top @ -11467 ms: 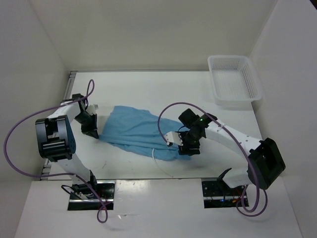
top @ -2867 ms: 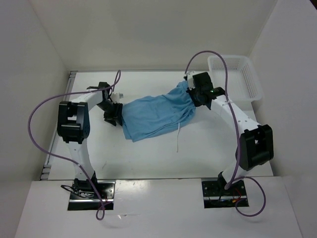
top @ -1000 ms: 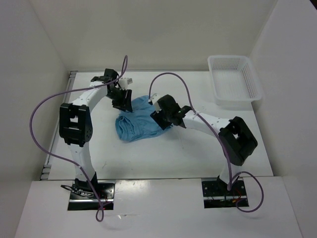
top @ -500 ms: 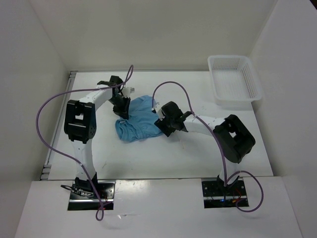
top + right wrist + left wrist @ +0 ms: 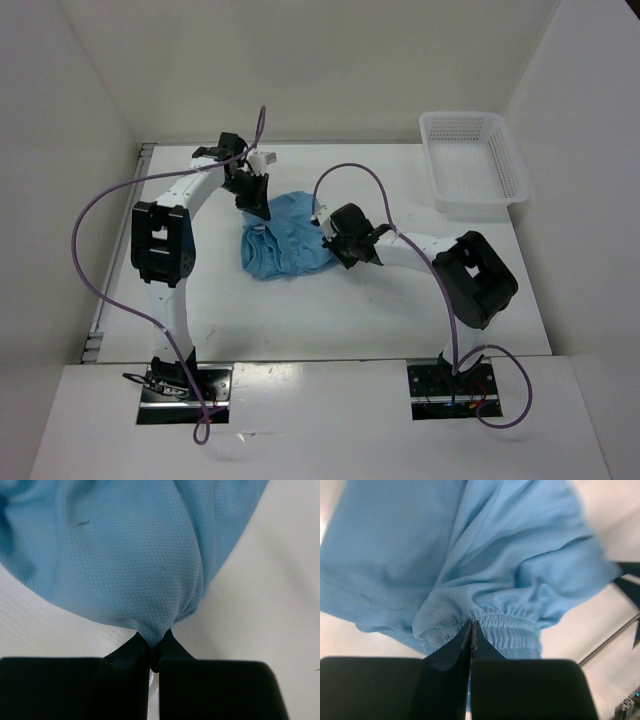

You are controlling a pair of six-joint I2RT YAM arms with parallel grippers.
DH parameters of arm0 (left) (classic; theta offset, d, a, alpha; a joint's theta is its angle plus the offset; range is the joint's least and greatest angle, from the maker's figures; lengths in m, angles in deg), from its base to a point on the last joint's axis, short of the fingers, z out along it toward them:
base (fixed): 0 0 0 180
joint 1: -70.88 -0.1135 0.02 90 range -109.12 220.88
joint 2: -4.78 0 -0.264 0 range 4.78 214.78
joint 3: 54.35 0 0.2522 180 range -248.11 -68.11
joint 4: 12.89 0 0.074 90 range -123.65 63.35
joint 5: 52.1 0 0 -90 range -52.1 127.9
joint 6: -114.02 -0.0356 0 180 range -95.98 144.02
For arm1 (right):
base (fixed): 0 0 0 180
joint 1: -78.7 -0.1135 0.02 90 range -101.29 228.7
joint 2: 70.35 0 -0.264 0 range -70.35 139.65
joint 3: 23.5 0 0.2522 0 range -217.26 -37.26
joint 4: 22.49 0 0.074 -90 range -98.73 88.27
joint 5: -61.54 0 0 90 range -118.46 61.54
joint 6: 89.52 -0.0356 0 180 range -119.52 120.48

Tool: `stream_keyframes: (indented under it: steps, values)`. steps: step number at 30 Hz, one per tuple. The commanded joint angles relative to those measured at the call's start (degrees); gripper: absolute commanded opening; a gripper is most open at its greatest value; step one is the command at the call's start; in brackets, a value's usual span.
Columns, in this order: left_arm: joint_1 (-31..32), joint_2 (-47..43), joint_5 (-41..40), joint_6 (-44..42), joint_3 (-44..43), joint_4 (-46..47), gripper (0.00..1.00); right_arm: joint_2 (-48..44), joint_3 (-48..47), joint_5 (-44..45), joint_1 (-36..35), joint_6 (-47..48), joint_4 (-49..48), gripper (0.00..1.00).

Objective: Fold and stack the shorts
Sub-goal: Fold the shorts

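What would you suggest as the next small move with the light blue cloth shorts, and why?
Probably lower both pinched edges onto the white table: the left gripper is shut on the gathered waistband, the right gripper on another edge, and the light blue cloth shorts sit bunched between them.

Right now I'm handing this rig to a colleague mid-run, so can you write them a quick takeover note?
Left gripper: shut on the shorts at the gathered waistband.
Right gripper: shut on a pinch of cloth at the shorts' right edge.
The shorts are bunched mid-table between both grippers; the white basket sits apart at the far right.
Done: cloth gathered together, no neat fold visible.
Left: flatten, finish the fold, stack.
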Motion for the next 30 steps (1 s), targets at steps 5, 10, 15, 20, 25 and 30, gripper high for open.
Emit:
stream_keyframes:
  steps: [5, 10, 15, 20, 25, 30]
  values:
    - [-5.3, 5.4, 6.4, -0.3, -9.7, 4.3, 0.00, -5.7, -0.4, -1.8, 0.0, 0.1, 4.1, 0.00]
    - [-5.9, 10.0, 5.9, -0.3, -10.5, 6.5, 0.40, -6.7, -1.7, -7.5, -4.3, 1.7, 5.3, 0.43]
    - [-6.4, 4.4, 5.5, -0.3, -10.4, 7.9, 0.70, -6.7, -4.3, -8.5, -5.4, 1.2, 5.8, 0.60]
    - [-4.7, -11.0, 3.6, -0.3, 1.9, 10.9, 0.73, -8.6, -3.1, -4.8, -5.4, 2.4, 7.8, 0.61]
    - [0.4, -15.6, -0.7, -0.3, 13.2, 6.2, 0.58, -9.1, -1.2, -3.6, -4.9, 1.6, 7.8, 0.61]
    - [2.4, -11.2, 1.7, -0.3, 18.0, 5.7, 0.56, -9.1, 0.1, -2.5, -3.8, -1.6, 5.0, 0.69]
